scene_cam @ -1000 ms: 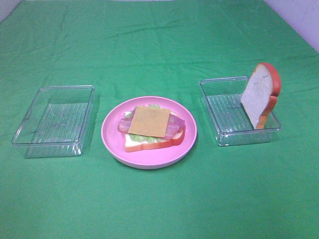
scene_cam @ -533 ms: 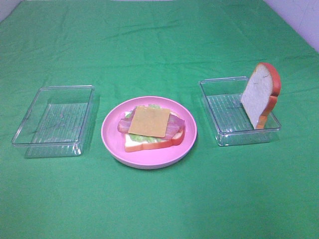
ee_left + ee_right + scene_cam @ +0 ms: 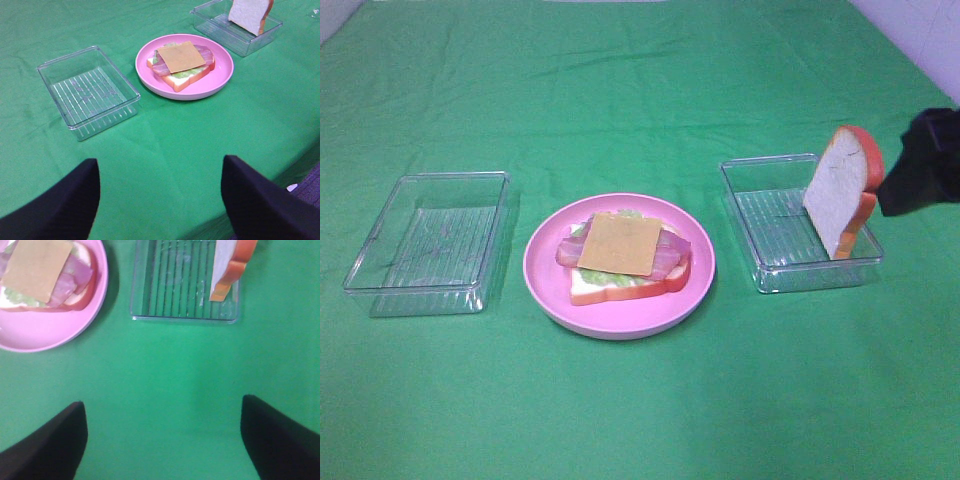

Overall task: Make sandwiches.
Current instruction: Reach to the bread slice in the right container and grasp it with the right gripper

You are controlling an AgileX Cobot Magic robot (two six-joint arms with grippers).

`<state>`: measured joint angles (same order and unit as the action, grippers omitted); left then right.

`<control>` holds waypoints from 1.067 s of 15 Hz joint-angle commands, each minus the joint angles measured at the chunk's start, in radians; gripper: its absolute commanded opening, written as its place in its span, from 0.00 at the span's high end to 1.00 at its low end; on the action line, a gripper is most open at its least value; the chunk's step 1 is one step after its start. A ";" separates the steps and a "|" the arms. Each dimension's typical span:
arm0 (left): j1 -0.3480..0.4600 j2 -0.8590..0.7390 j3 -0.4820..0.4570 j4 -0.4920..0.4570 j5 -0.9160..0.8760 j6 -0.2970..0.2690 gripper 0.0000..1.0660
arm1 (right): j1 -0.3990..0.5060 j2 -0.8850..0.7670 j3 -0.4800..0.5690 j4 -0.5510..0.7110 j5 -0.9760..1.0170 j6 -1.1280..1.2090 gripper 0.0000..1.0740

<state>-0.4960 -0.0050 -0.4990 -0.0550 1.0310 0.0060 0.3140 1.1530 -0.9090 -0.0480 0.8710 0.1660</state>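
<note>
The open sandwich (image 3: 620, 245) lies on a round pink plate (image 3: 620, 325) at the table's middle: a bread slice, lettuce, bacon strips and a yellow cheese square on top. A second bread slice (image 3: 835, 190) with an orange-red crust stands on edge against the right wall of the right clear tray (image 3: 815, 275). My right arm (image 3: 925, 165) shows as a dark shape at the right edge, just right of that slice. My right gripper (image 3: 162, 440) is open and empty above the cloth in front of the tray (image 3: 175, 285). My left gripper (image 3: 160, 200) is open and empty, high near the table's front.
An empty clear tray (image 3: 415, 295) stands left of the plate. Green cloth (image 3: 640, 420) covers the whole table. The table's edge shows in the left wrist view (image 3: 300, 170).
My right arm has come into the exterior view at the right edge, next to the standing bread slice. The sandwich, plate and trays have not moved.
</note>
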 commanded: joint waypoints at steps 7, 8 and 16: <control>-0.003 -0.017 0.002 0.000 0.002 -0.006 0.38 | -0.086 0.538 -0.574 -0.065 0.232 0.009 0.29; -0.003 -0.017 0.002 0.000 0.002 -0.006 0.38 | -0.128 0.586 -0.627 -0.024 0.232 -0.003 0.29; -0.003 -0.017 0.002 0.000 0.002 -0.006 0.38 | -0.299 0.863 -0.830 0.162 0.284 -0.183 0.29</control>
<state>-0.4960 -0.0050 -0.4990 -0.0550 1.0310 0.0060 0.0170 2.0090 -1.7310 0.1100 1.1500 0.0000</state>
